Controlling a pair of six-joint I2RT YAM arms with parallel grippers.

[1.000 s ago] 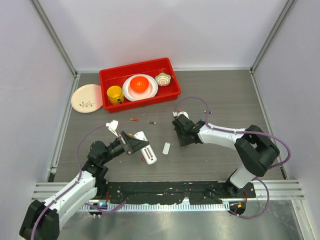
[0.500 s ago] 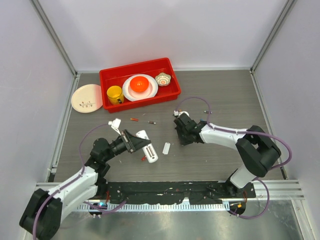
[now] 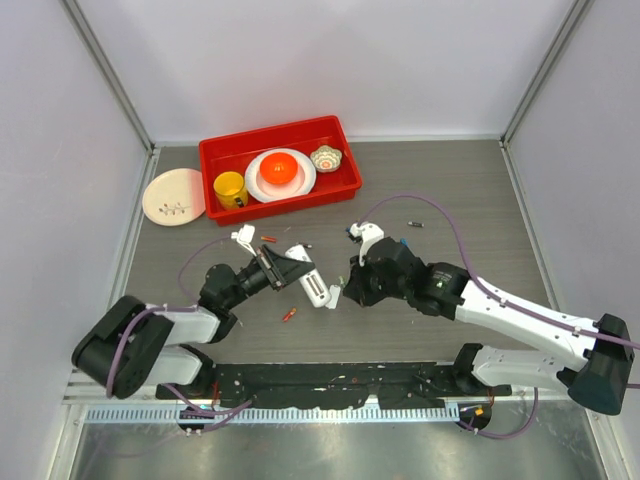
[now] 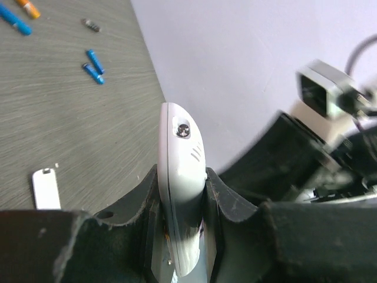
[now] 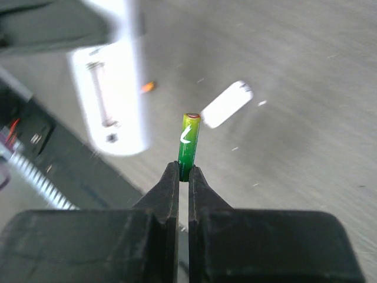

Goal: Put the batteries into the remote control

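Remote control (image 4: 179, 153) sits clamped in the left tool (image 4: 182, 188), whose jaws are closed on its broad faces near one end, the rest standing free above the tabletop (image 4: 70, 130); in the right wrist view its open compartment (image 5: 101, 97) faces the right tool (image 5: 183, 174), with a thin metal contact showing inside; the right tool is pinched tight on a green battery (image 5: 188, 144), gripping only its lower end so that most of the cell sticks out past the fingertips. Blue batteries (image 4: 94, 61) lie on the tabletop well off; an orange battery (image 5: 148, 87) shows just past the remote's edge; the white battery cover (image 5: 227, 105) lies flat nearby. By its look the cell is light, rigid, smooth and round, so an end pinch may let it pivot or slip when pressed against a spring; a hold nearer its middle would steady it, at the cost of room to seat it. The remote looks a light, stiff, slick plastic shell; held at one end, it could lever in the jaws, so the push likely wants to be gentle.
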